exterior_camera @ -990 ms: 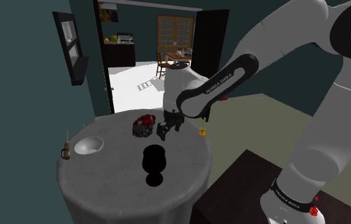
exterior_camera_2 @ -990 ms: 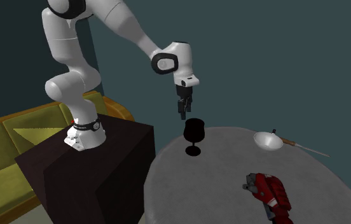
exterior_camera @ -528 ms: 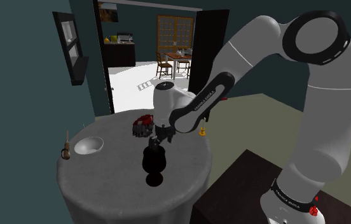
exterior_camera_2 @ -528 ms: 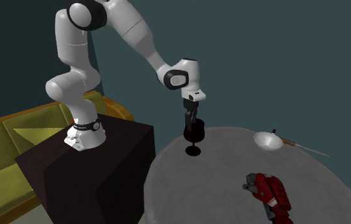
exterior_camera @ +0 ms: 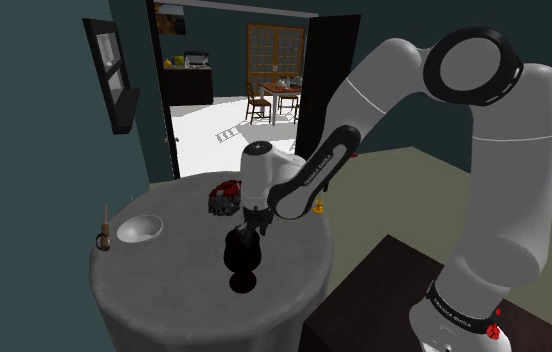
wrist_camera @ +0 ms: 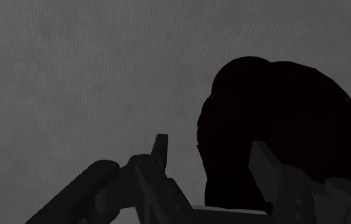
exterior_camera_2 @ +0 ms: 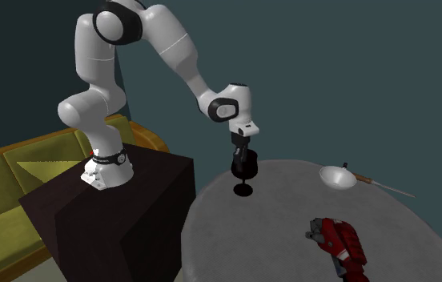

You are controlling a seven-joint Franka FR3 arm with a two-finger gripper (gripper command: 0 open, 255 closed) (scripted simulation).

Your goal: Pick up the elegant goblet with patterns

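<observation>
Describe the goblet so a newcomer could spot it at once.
Find the round grey table beside the robot's dark stand. On the side nearest the stand, right under the gripper, stands the goblet. It is all black and stemmed, unlike the pale bowl and the red-and-black object farther off.

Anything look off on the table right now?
Nothing is spilled or tipped: the goblet stands upright on the table beneath the gripper. Only oddity: it is drawn solid black, with no pattern showing.

on the round table (exterior_camera: 164, 285): one black goblet (exterior_camera: 242, 256), one pale bowl (exterior_camera: 137, 229), one red-and-black object (exterior_camera: 226, 196), one thin handled tool (exterior_camera: 105, 236); at its edge, one small yellow item (exterior_camera: 317, 207).
</observation>
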